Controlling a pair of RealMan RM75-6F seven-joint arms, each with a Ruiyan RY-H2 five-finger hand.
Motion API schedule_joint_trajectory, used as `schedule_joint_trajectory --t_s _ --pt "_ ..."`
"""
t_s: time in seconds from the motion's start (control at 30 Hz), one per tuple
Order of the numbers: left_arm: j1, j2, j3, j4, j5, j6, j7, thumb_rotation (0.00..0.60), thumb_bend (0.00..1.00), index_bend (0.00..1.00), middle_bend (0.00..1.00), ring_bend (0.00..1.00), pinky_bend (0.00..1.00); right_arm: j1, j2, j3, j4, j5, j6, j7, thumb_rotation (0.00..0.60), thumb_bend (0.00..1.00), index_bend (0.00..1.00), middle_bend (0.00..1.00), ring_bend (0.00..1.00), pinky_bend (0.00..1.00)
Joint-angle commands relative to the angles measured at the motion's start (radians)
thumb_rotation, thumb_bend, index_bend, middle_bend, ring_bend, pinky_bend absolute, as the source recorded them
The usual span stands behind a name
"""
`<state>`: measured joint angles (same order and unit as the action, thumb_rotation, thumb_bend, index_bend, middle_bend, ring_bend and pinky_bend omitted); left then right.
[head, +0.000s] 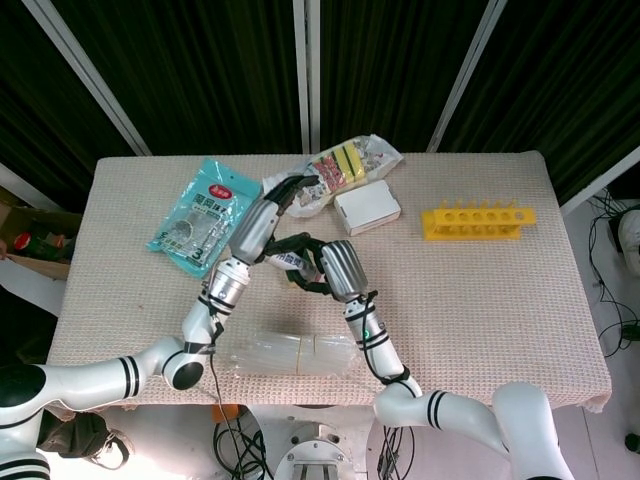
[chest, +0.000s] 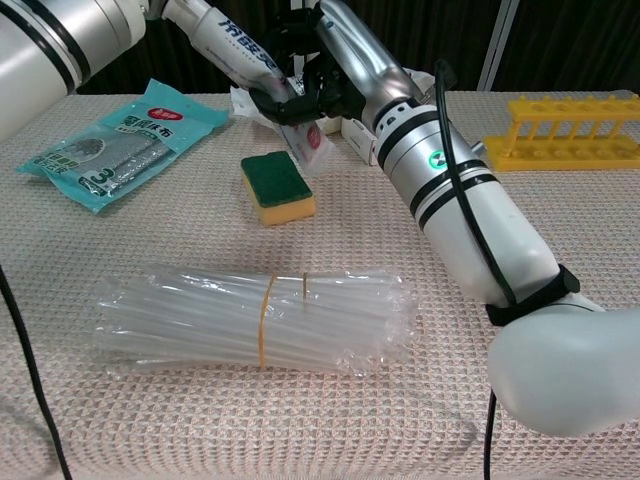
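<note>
Both hands met above the table centre. Right hand gripped a white tube (chest: 235, 60), long axis running 10 to 4 o'clock in chest view, low end over the sponge (chest: 277, 187) at 6 o'clock

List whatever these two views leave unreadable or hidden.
- Left robot hand: cut off by the chest view's top edge; small and dark in the head view, so its hold is unclear.
- Right robot hand: fingers overlap the white tube; contact unclear.
- Teal pouch: print too small.
</note>
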<state>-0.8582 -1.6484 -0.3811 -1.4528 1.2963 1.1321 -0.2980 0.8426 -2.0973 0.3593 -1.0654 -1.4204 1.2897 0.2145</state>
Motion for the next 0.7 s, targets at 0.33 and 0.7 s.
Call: schedule_joint_trajectory --t_s 0.33,0.7 --pt "0.001 -0.021 -0.015 -0.019 0.001 -0.001 -0.117 0.0 0.0 0.11 0.16 0.1 0.17 0.009 -0.023 -0.002 0.045 -0.026 0.024 0.058 0.6 0.63 1.0 0.89 0.81 0.96" --pt "0.001 -0.069 0.009 0.026 0.041 0.042 -0.103 0.0 0.0 0.11 0.17 0.1 0.17 0.012 -0.039 -0.001 0.065 -0.031 0.036 0.083 0.6 0.63 1.0 0.89 0.81 0.96"
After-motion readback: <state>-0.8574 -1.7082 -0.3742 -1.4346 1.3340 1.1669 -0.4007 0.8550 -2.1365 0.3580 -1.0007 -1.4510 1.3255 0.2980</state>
